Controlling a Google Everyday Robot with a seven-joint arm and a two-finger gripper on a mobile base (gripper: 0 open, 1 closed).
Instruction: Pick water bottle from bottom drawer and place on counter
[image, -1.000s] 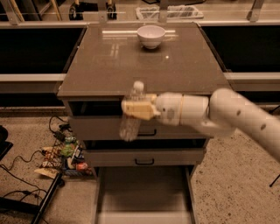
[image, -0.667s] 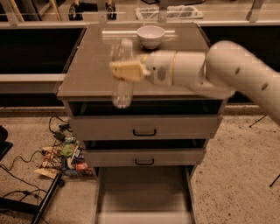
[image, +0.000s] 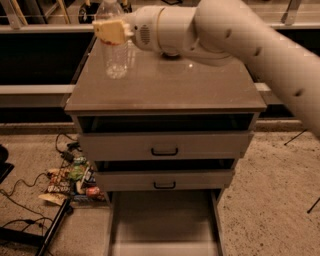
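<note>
well, the gripper (image: 113, 31) sits at the upper left of the view, its tan fingers (image: 111, 29) clamped around the upper body of the water bottle (image: 116, 57), which stands upright in the grasp. the bottle's clear ribbed body hangs below the gripper, over the back left part of the counter (image: 175, 85); whether its base touches the glossy top cannot be told. the white arm (image: 240, 35) runs off to the right of the gripper and out at the right edge. below the gripper, past the counter's front lip, come the top drawer (image: 200, 146) with its black handle (image: 164, 151), then the middle drawer (image: 200, 179), each with a dark gap above it. lowest and farthest from the gripper is the bottom drawer (image: 162, 220), pulled well out toward the camera. down and to the left of the gripper, on the floor beside the cabinet, lie colourful packets (image: 70, 179) and black cables (image: 25, 200).
</note>
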